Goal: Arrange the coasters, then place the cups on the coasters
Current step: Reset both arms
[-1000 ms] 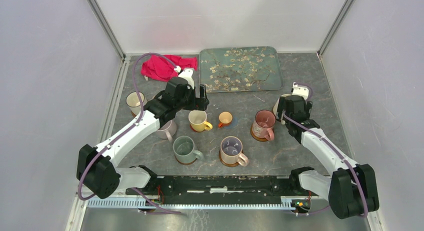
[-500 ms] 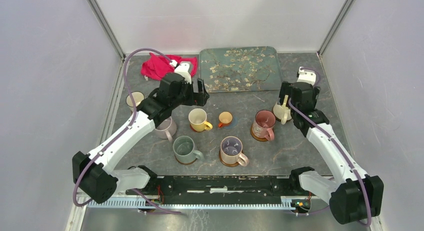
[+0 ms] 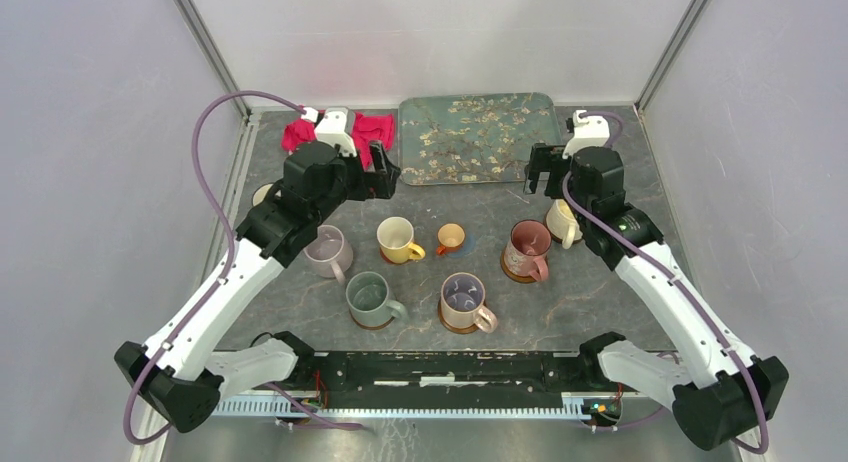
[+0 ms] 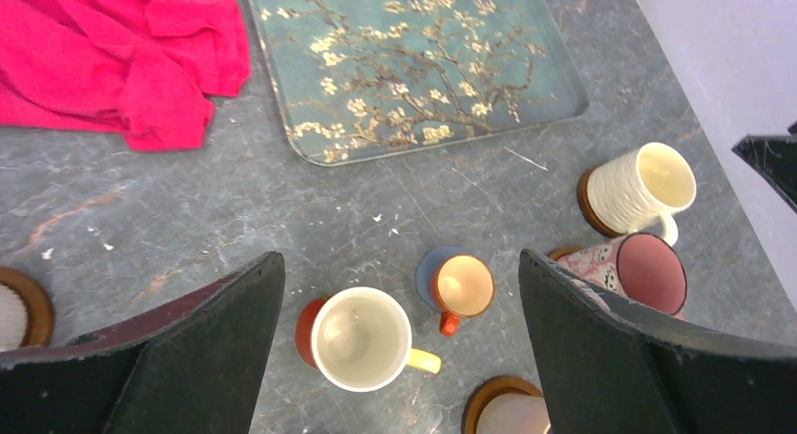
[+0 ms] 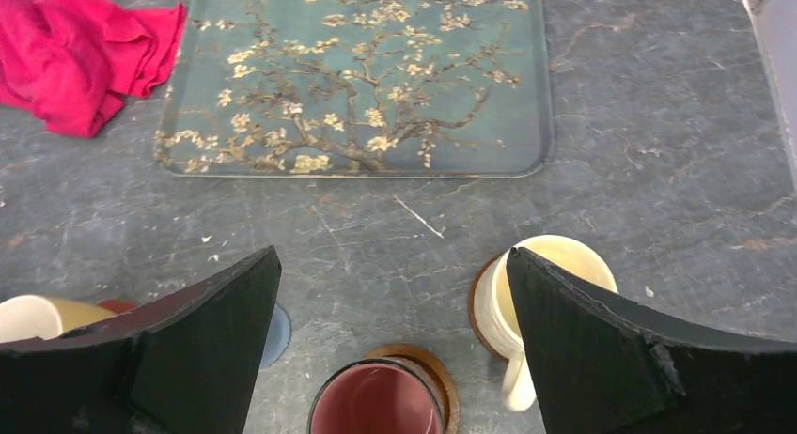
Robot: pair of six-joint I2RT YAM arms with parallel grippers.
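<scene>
Cups on coasters right across the worktop (image 3: 480,202), that's the picture. In the top view the cream ribbed mug (image 3: 562,222) sits right of centre on a dark brown coaster (image 4: 585,197). Just to its left is the pink floral mug (image 3: 525,248), on an amber coaster (image 5: 442,370). Centre frame, the tiny orange cup (image 3: 450,238) stands on the blue coaster (image 4: 425,268), and beside it the yellow mug (image 3: 397,239) covers most of the red coaster (image 4: 304,331). Lower down come the grey-green mug (image 3: 370,297) and a second floral mug (image 3: 463,300), with the mauve mug (image 3: 328,250) off to the left, only the first two showing a brown rim beneath. Every cup I can make out is upright and most sit on a disc, so by my reckoning the placing is done or very nearly. Now the arms: the left end effector (image 3: 385,174) hangs upper left of centre, fingers spread wide with nothing between them. Its wrist view looks down on the yellow mug and orange cup framed in the gap, well below. The right end effector (image 3: 538,170), equally splayed and empty, sits upper right, above the cream ribbed mug. That mug shows at the inner edge of the right-hand finger in its own view. Both ride high and clear, sensibly I'd say, with no handle at risk of a clip. Beyond them the teal tray (image 3: 480,137) and red cloth (image 4: 113,68) lie at the top of the frame.
</scene>
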